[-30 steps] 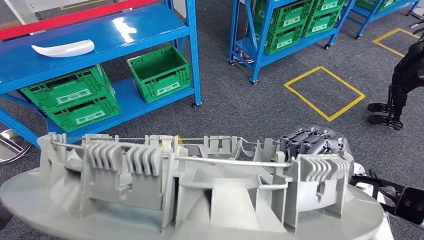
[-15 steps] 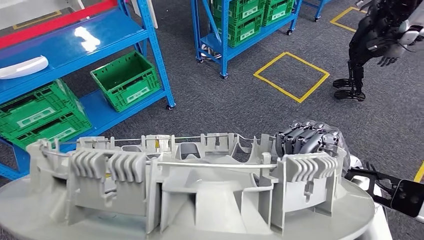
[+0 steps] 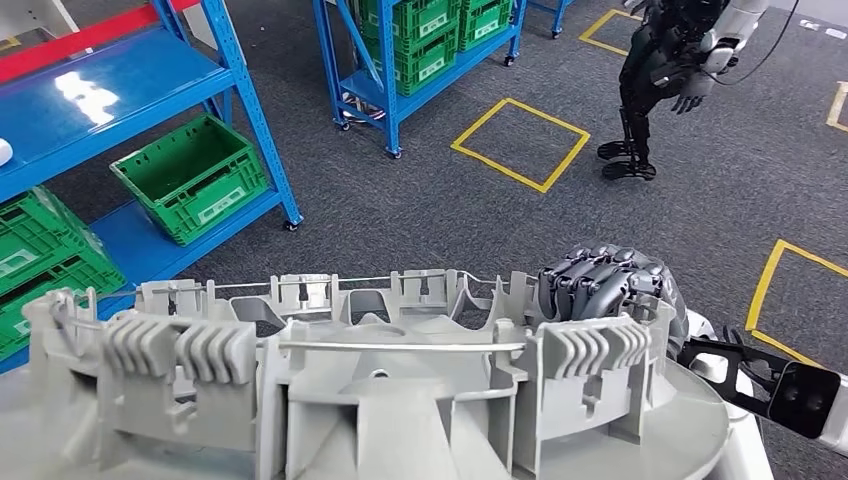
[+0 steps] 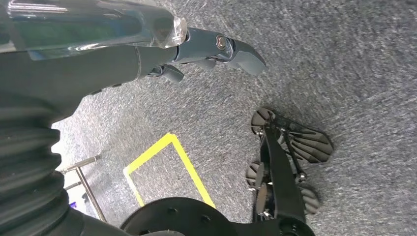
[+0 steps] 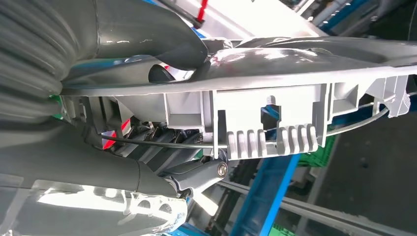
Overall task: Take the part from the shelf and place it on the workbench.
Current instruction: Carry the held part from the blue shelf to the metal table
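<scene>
Gripping the large grey part (image 3: 380,390) at its right end, the right hand (image 3: 607,283) has its dark fingers curled over the ribbed edge, carrying it low before the robot's chest. Left hand (image 4: 206,49) hangs over grey carpet (image 3: 420,215), fingers loosely apart, holding nothing. Blue shelves (image 3: 120,90) with green crates (image 3: 190,175) stand beyond.

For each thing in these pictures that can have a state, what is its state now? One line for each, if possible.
grey part: off the shelf, carried in front of the robot, ribbed side up.
right hand: fingers curled over the part's far edge, holding it.
left hand: holds nothing, fingers loosely bent, over the carpet floor.
green crate: on the lower blue shelf, open top, looks empty.
other humanoid robot: standing on the floor beyond the yellow square.
</scene>
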`<action>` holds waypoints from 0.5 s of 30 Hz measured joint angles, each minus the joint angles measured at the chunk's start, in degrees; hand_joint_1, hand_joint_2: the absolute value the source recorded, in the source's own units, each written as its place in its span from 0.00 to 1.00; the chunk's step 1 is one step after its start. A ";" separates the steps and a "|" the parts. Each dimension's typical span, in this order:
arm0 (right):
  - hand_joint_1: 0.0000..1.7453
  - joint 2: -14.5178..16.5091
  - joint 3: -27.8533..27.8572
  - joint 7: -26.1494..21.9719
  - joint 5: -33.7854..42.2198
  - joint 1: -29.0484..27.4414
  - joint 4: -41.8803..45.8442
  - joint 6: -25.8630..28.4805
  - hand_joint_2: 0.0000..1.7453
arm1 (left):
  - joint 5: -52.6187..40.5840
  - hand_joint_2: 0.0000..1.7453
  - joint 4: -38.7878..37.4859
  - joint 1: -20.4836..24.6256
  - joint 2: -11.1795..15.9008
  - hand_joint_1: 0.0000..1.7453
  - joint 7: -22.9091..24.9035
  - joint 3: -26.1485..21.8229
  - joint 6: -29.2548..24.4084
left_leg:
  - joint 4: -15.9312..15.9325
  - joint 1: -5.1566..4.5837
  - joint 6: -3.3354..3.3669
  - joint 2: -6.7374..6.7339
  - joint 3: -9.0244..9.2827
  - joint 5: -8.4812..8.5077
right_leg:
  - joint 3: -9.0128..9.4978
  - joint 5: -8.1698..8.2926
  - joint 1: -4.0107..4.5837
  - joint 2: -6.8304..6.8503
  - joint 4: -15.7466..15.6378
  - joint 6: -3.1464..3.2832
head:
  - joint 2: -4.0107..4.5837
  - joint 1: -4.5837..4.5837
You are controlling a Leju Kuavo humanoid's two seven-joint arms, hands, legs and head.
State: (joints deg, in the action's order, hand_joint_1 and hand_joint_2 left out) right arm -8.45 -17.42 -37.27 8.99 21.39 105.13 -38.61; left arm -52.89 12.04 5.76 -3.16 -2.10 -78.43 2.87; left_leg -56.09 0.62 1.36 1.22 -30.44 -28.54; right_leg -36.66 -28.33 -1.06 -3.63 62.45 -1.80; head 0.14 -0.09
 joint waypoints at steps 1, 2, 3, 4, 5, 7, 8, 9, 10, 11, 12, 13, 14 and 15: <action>1.00 -0.01 -0.17 0.25 -0.05 0.21 -0.05 -0.10 1.00 | 0.28 1.00 0.01 -0.01 -0.14 0.00 0.01 -0.13 -0.19 | -0.01 -0.07 0.16 -0.75 -0.06 0.04 | -1.71 -1.93 0.11 1.48 3.71 -0.13 | 0.01 0.09; 1.00 -0.04 -0.37 0.46 -0.08 0.47 -0.15 -0.19 1.00 | 0.52 1.00 0.01 -0.05 -0.26 0.00 -0.06 -0.27 -0.35 | -0.04 -0.11 0.24 -1.55 -0.14 0.05 | -3.57 -3.72 0.11 2.32 7.79 -0.29 | 0.00 0.14; 1.00 -0.10 -0.55 0.71 -0.08 0.80 -0.30 -0.24 1.00 | 0.65 1.00 0.01 -0.09 -0.42 0.00 -0.16 -0.41 -0.55 | -0.05 -0.15 0.26 -2.35 -0.20 0.05 | -4.98 -4.83 0.10 2.76 11.02 -0.42 | 0.01 0.12; 1.00 -0.24 -0.74 1.01 -0.09 1.24 -0.49 -0.23 1.00 | 0.74 1.00 0.01 -0.09 -0.57 0.00 -0.26 -0.54 -0.77 | -0.07 -0.16 0.26 -3.11 -0.23 0.04 | -5.46 -4.94 0.09 3.01 12.41 -0.50 | 0.00 0.13; 1.00 -0.39 -0.91 1.35 -0.11 1.78 -0.68 -0.13 1.00 | 0.79 1.00 0.00 -0.07 -0.71 0.00 -0.31 -0.63 -0.98 | -0.09 -0.17 0.23 -3.81 -0.21 0.02 | -4.76 -4.03 0.08 3.27 11.44 -0.51 | 0.00 0.14; 1.00 -0.86 -1.17 1.98 -0.17 2.94 -0.98 0.29 1.00 | 0.60 1.00 -0.01 -0.01 -1.02 0.00 0.15 -0.75 -1.74 | -0.14 -0.21 0.02 -4.99 -0.04 -0.11 | -0.35 -0.72 0.13 4.94 3.63 -0.33 | 0.01 0.16; 1.00 -1.05 -1.28 2.20 -0.17 3.49 -1.09 0.58 1.00 | 0.47 1.00 -0.01 0.00 -1.11 0.00 0.52 -0.77 -2.20 | -0.27 -0.40 -0.22 -5.48 -0.03 -0.25 | 1.76 0.50 0.23 5.94 -0.31 -0.07 | 0.01 0.14; 1.00 -1.24 -1.37 2.37 -0.14 3.96 -1.18 0.93 1.00 | 0.36 1.00 0.00 -0.01 -1.17 0.00 0.88 -0.79 -2.65 | -0.38 -0.58 -0.48 -5.92 -0.04 -0.35 | 3.16 1.21 0.36 6.65 -3.08 0.24 | 0.01 0.08; 1.00 -1.37 -1.46 2.49 -0.11 4.29 -1.27 1.33 1.00 | 0.32 1.00 0.01 -0.02 -1.17 0.00 1.09 -0.81 -2.95 | -0.46 -0.74 -0.75 -6.34 -0.07 -0.40 | 3.62 1.33 0.52 6.97 -4.24 0.56 | 0.01 0.01; 1.00 -1.48 -1.57 2.65 -0.10 4.51 -1.36 1.72 1.00 | 0.30 1.00 0.01 -0.01 -1.18 0.00 1.20 -0.83 -3.07 | -0.51 -0.83 -1.01 -6.81 -0.11 -0.40 | 3.47 1.40 0.67 6.41 -4.29 0.92 | 0.00 -0.05; 1.00 -1.57 -1.67 2.80 -0.14 4.64 -1.42 2.09 1.00 | 0.26 1.00 0.01 0.02 -1.19 0.00 1.25 -0.83 -3.11 | -0.47 -0.76 -1.26 -7.26 -0.10 -0.43 | 3.30 1.55 0.67 5.83 -4.30 1.24 | 0.00 -0.10; 1.00 -1.66 -1.78 2.93 -0.22 4.75 -1.47 2.39 1.00 | 0.21 1.00 0.01 0.08 -1.20 0.00 1.27 -0.82 -3.11 | -0.73 -0.64 -1.58 -7.01 -0.24 -0.78 | 3.18 1.70 0.61 5.33 -4.33 1.55 | 0.00 -0.11; 1.00 -1.72 -1.87 3.04 -0.30 4.90 -1.51 2.58 1.00 | 0.17 1.00 0.01 0.13 -1.23 0.00 1.28 -0.81 -3.10 | -1.83 -0.49 -1.87 -6.06 -0.72 -1.71 | 3.07 1.88 0.50 4.83 -4.40 1.91 | 0.00 -0.14; 1.00 -1.75 -1.97 3.08 -0.37 5.04 -1.54 2.72 1.00 | 0.15 1.00 0.01 0.14 -1.25 0.00 1.29 -0.81 -3.08 | -4.11 -0.37 -2.12 -4.66 -1.76 -3.23 | 2.96 2.06 0.36 4.35 -4.47 2.23 | -0.01 -0.21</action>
State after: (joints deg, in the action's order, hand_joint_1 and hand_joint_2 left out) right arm -10.20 -19.39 -34.19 8.63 26.43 103.59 -35.89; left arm -52.74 12.04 5.90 -4.40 -0.81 -79.24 -0.20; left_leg -60.19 0.25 -0.75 -3.44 -32.19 -31.77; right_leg -33.70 -26.26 -0.70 0.72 57.97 0.44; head 0.14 -0.30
